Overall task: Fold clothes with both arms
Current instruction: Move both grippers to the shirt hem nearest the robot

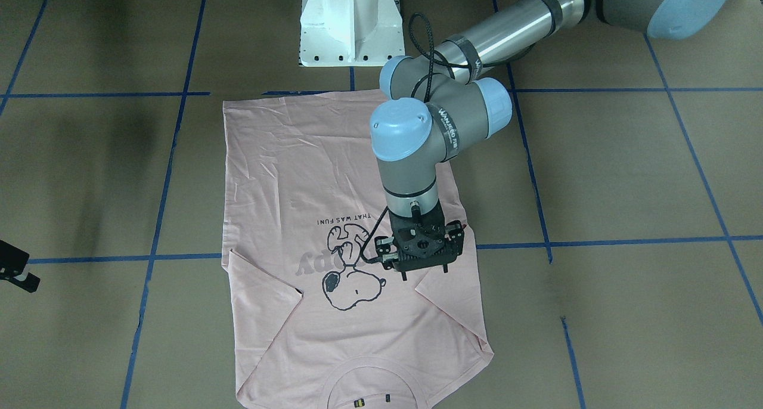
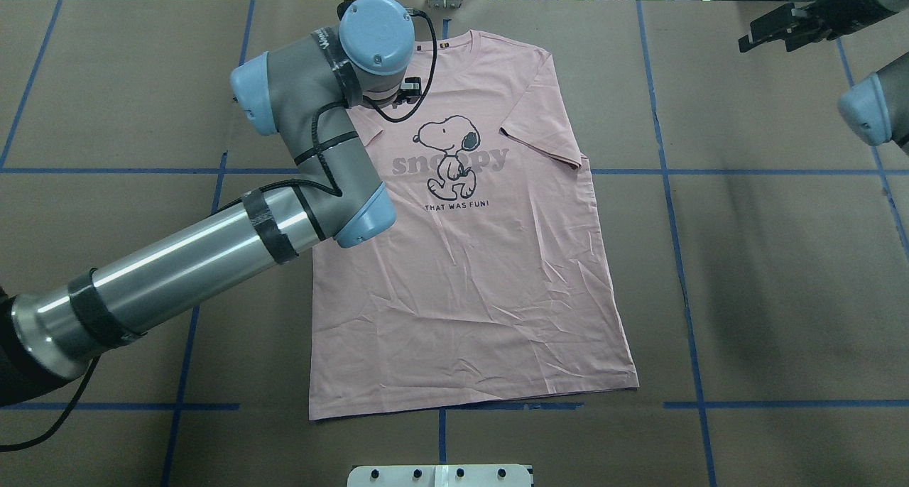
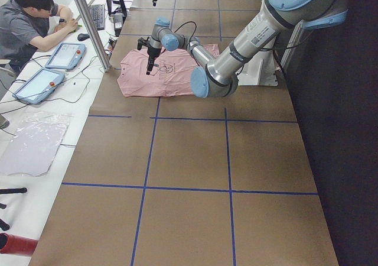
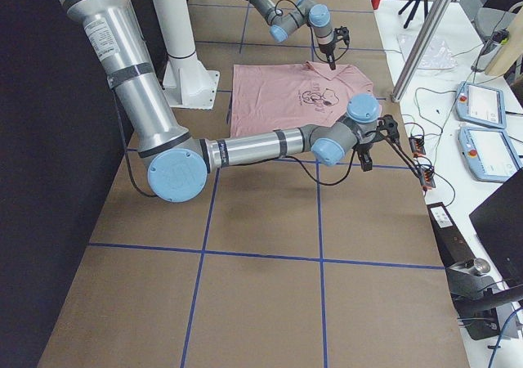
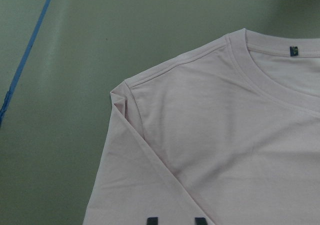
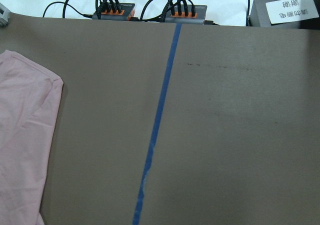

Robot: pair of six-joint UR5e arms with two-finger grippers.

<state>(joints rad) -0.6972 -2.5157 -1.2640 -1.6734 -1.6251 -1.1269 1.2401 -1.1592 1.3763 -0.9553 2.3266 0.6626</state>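
L pincer (image 1: 424, 251) hovers, jaws apart, above T-shirt (image 2: 483, 274) shoulder seam, prob. lining up a fold grab; R pincer (image 2: 785, 29) sits off-cloth over counter (image 2: 781, 260), wide open.

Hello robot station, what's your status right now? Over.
Left fingers open, hovering above T-shirt shoulder. Right fingers off to the side, wide open. T-shirt flat, sleeves folded in. Nothing blocking.
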